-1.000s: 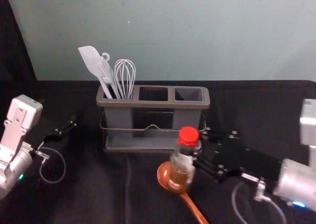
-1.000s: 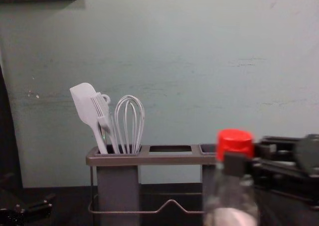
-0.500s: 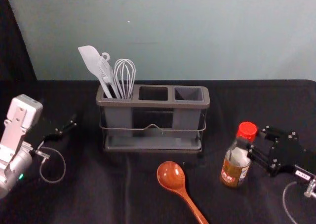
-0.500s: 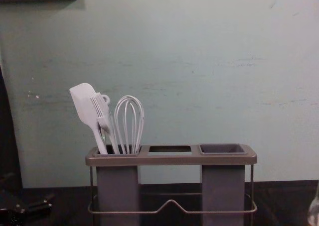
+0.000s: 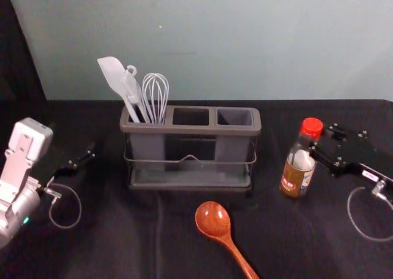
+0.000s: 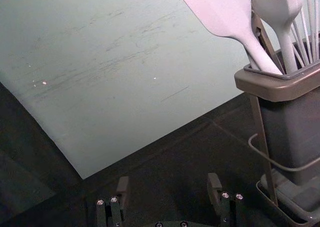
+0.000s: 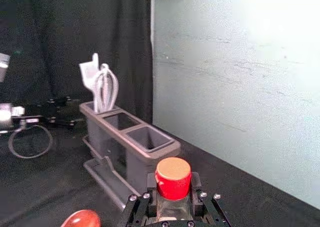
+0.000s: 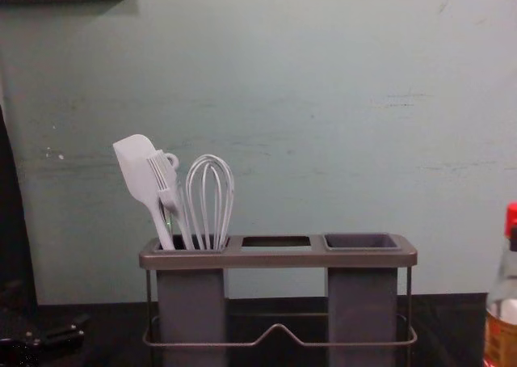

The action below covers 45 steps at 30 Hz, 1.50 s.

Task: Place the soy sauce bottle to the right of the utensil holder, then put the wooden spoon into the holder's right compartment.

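Where the black-covered tabletop (image 5: pixel 123 248) meets the wall, the grey utensil holder (image 5: pixel 190 129) stands upright, its left compartment bearing a white spatula (image 5: pixel 113 74), a brush (image 8: pixel 164 173) and a whisk (image 5: pixel 155 94). The soy sauce bottle (image 5: pixel 297 173) is to the holder's right, apart from it; whether its base touches down I cannot tell. The right claw (image 5: pixel 307 145) is closed around its neck, just under the red cap (image 5: pixel 312 128). The left claw (image 5: pixel 85 157), parked left of the holder, is spread wide and holds nothing. The wooden spoon (image 5: pixel 213 219) lies before the holder, bowl towards it.
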Motion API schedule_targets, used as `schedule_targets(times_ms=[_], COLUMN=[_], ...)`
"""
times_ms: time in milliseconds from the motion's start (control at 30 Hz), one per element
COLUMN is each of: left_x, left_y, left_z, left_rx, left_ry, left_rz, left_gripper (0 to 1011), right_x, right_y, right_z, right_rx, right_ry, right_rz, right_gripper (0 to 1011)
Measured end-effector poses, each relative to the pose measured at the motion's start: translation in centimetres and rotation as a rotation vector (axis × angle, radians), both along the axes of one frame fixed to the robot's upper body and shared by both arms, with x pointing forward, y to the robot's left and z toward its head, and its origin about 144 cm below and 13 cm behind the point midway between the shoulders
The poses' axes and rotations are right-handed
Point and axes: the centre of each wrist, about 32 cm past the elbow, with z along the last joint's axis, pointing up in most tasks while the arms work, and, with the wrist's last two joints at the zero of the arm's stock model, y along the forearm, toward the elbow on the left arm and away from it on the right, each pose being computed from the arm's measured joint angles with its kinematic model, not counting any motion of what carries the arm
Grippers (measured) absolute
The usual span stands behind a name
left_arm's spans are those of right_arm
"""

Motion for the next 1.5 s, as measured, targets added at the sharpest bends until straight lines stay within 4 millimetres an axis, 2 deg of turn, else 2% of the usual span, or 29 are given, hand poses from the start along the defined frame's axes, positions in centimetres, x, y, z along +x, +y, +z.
schedule_targets(times_ms=[200, 533, 867, 1500], left_x=[0.0, 0.0, 0.0, 0.0], left_y=[0.0, 0.0, 0.0, 0.0], left_z=[0.0, 0.0, 0.0, 0.0], left_rx=[0.0, 0.0, 0.0, 0.0], left_ry=[0.0, 0.0, 0.0, 0.0], left_rz=[0.0, 0.0, 0.0, 0.0], left_gripper=[1012, 1011, 1011, 1011], right_x=[2.7, 5.3, 6.5, 7.0], right_y=[0.7, 2.0, 2.9, 3.2], right_z=[-0.2, -1.0, -1.7, -2.6], right_rx=[-0.004, 0.008, 0.015, 0.018], right_ry=[0.008, 0.019, 0.016, 0.021], right_rz=[-0.014, -0.017, -0.03, -0.039], right_gripper=[375, 377, 375, 375])
